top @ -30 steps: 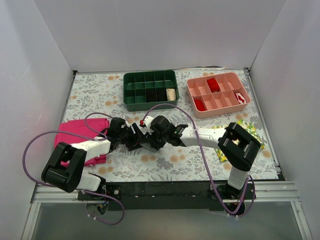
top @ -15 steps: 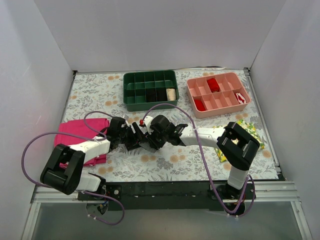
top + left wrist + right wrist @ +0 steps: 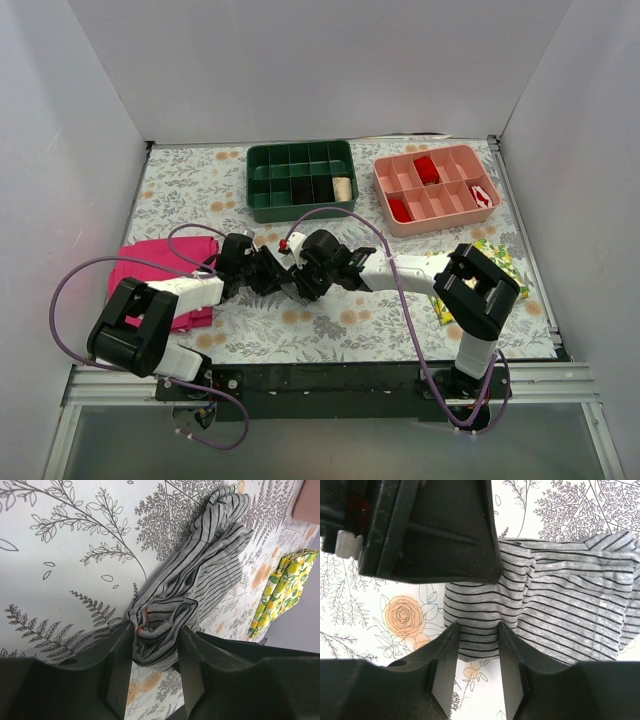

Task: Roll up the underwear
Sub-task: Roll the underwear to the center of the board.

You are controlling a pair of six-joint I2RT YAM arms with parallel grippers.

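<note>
The underwear (image 3: 200,575), grey-and-white striped with a thin orange trim, lies bunched in a loose roll on the floral table cover. In the top view only a small patch of the underwear (image 3: 296,291) shows between the two grippers. My left gripper (image 3: 156,647) is closing on the rolled end, where the orange trim shows. My right gripper (image 3: 477,642) is opening at a folded edge of the underwear (image 3: 560,605). In the top view the left gripper (image 3: 268,272) and the right gripper (image 3: 290,281) meet almost tip to tip. The left gripper's black body (image 3: 430,530) fills the top of the right wrist view.
A magenta pink cloth (image 3: 150,265) lies at the left under the left arm. A yellow lemon-print cloth (image 3: 503,260) lies at the right and also shows in the left wrist view (image 3: 285,587). A green divided tray (image 3: 299,210) and a pink divided tray (image 3: 437,223) stand at the back.
The left arm has shifted slightly, its gripper edging toward the far side. Both grippers stay on the underwear at the same spot.
</note>
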